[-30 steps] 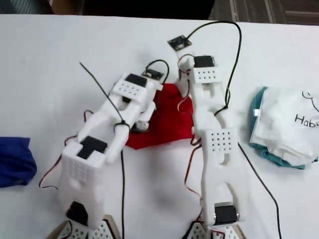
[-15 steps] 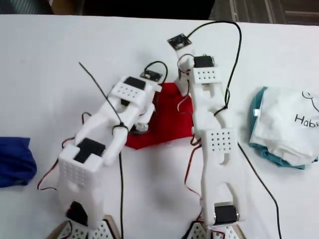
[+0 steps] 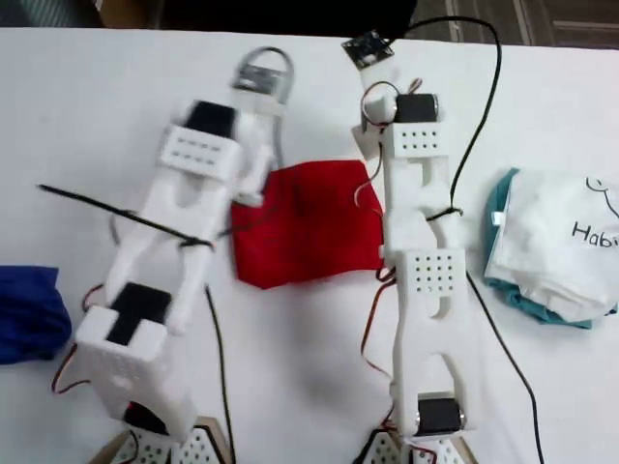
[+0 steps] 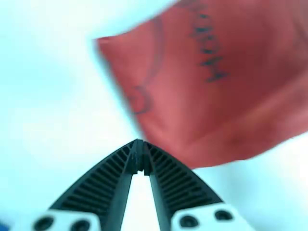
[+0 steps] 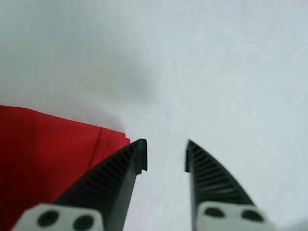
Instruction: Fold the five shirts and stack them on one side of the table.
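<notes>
Left gripper (image 4: 138, 159), closed and empty, has swung clear of the red shirt (image 3: 309, 222), which looks folded; right gripper (image 5: 165, 150) gapes at its corner.

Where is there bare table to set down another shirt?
Bare table lies left of the left arm beyond the blue shirt, and far right beyond the white stack. Crowded: the red shirt sits mid-table between that arm and the right arm.
</notes>
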You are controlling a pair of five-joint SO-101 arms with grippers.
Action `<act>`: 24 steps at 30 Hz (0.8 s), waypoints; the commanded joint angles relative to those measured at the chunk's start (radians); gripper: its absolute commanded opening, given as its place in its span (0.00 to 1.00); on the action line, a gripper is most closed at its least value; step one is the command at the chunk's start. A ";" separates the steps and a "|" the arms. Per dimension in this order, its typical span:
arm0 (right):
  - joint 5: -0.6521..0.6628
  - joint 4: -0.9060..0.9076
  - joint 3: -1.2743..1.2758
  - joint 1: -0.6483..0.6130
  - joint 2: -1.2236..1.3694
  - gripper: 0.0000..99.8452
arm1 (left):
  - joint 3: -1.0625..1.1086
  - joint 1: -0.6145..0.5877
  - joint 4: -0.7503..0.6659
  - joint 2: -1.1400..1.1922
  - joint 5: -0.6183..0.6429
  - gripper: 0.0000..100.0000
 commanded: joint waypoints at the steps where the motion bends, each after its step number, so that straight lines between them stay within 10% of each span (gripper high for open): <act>1: 0.021 0.004 -0.015 -0.065 -0.085 0.28 | -0.038 -0.172 0.012 -0.063 -0.041 0.03; 12: 0.437 -0.022 0.028 -0.260 0.051 0.26 | 0.042 -0.575 0.015 -0.064 -0.178 0.07; 24: 0.661 0.145 0.098 -0.269 0.088 0.32 | 0.110 -0.687 0.014 -0.069 -0.219 0.07</act>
